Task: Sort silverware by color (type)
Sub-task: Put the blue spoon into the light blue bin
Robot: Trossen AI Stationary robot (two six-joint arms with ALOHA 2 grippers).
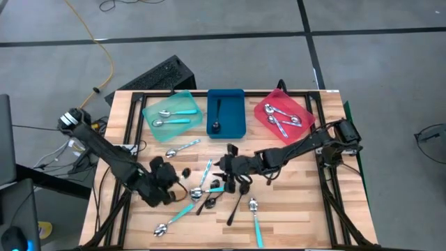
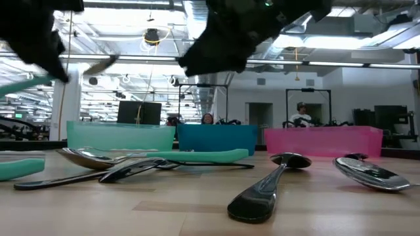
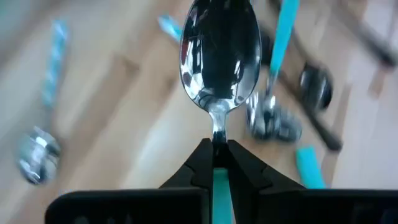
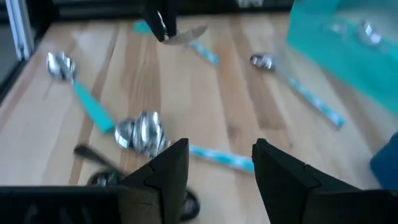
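My left gripper (image 3: 219, 155) hangs above the table's left middle (image 1: 174, 185), shut on a teal-handled spoon whose silver bowl (image 3: 219, 56) juts out past the fingertips. My right gripper (image 4: 221, 168) is open above the table's middle (image 1: 227, 166), over a heap of loose spoons (image 4: 142, 132), touching nothing. More teal-handled, black and silver spoons (image 1: 209, 189) lie flat on the wood. At the far edge stand a teal tray (image 1: 148, 111) with two teal-handled spoons, a blue tray (image 1: 237, 111) with a black one and a red tray (image 1: 261, 111) with silver ones. My left gripper pinches the spoon at its thin neck (image 3: 217, 134), just behind the bowl, between its two fingers. The teal handle (image 3: 219, 190) runs back between the fingers, which lie along the spoon and slant downward. The spoon is lifted clear of the table, bowl end foremost.
Loose spoons are scattered from the table's middle to its near edge (image 1: 256, 222), and one spoon with a patterned blue-and-white handle (image 1: 182, 147) lies in front of the teal tray. Black frame bars (image 1: 327, 174) line the table's sides. People (image 2: 302, 118) show in the room beyond.
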